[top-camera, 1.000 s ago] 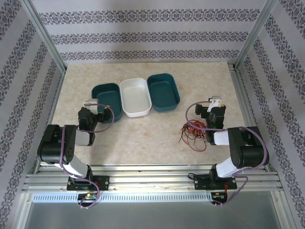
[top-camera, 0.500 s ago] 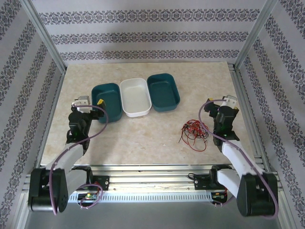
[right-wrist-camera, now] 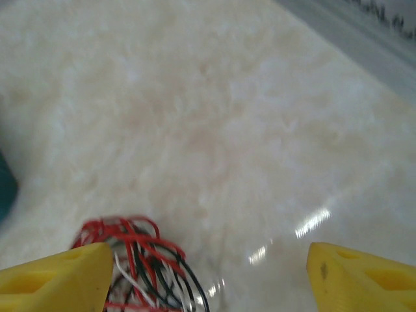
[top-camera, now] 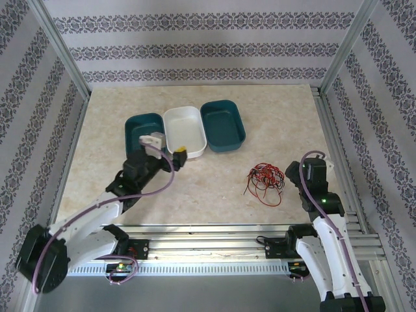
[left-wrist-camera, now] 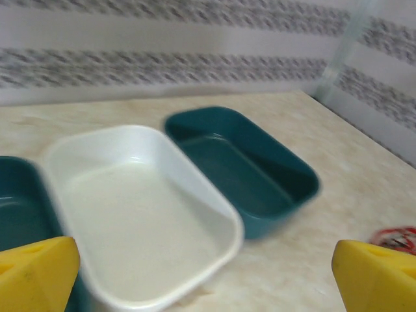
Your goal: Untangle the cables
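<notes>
- The right gripper (right-wrist-camera: 208, 276) is gaping wide and gripping nothing. It is hanging low over the table (top-camera: 214, 195), just beside the cables (top-camera: 263, 179), probably lining up to pick a strand off the bundle's edge.
- Red, black and whitish strands are lying bunched on the table below its left fingertip (right-wrist-camera: 55, 276), with nothing pinching them.
- The left gripper (left-wrist-camera: 208, 279) is likewise spread open and empty. It is hovering at the near rim of the white bin (top-camera: 185, 130), well apart from the cables, seemingly heading over to take a second hold.
- The cables are sitting as one knot on bare table, right of the bins and inside none.
- The left teal bin (top-camera: 140, 123), the white bin and the right teal bin (top-camera: 223, 123) are sitting side by side, all looking empty where visible.
</notes>
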You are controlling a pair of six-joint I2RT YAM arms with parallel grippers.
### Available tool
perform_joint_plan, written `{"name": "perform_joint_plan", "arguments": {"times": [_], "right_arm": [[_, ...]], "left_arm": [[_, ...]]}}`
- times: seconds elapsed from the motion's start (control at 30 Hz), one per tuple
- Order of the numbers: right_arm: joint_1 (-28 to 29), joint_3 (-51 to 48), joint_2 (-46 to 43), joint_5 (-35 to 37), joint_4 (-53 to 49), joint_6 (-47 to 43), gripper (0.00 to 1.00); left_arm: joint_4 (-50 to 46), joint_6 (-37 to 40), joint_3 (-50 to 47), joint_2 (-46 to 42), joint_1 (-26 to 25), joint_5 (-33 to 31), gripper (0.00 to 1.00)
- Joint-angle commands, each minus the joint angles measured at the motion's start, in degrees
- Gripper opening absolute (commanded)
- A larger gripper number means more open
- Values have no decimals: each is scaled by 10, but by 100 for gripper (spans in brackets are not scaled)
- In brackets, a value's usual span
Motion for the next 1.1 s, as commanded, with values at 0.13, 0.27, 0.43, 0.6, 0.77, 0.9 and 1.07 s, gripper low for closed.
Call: {"name": "perform_joint_plan", "arguments": {"times": [0.13,0.27,0.43,0.6,0.77,0.9,1.07], "right_arm": [[7,27,26,-60,-101,34,76],[6,20,37,-88,-83,35,75],[6,19,51,-97,-75,31,75],[6,16,53,-93,-72,33,75],[6,9,50,-94,-67,37,78],[5,13,60,-96,-68,30,88],[5,12,67,-93,-68,26,88]], "left_arm": [[27,40,130,166,-137,45,99],[-14,53,220,263,-173,95,97],[-99,95,329,365,-211,124,83],[-193,137,441,452,-230,165,72],[-293,161,543,529,-237,184,60],[-358,177,608,572,-238,205,53],[-406,203,657,608,-238,233,50]]}}
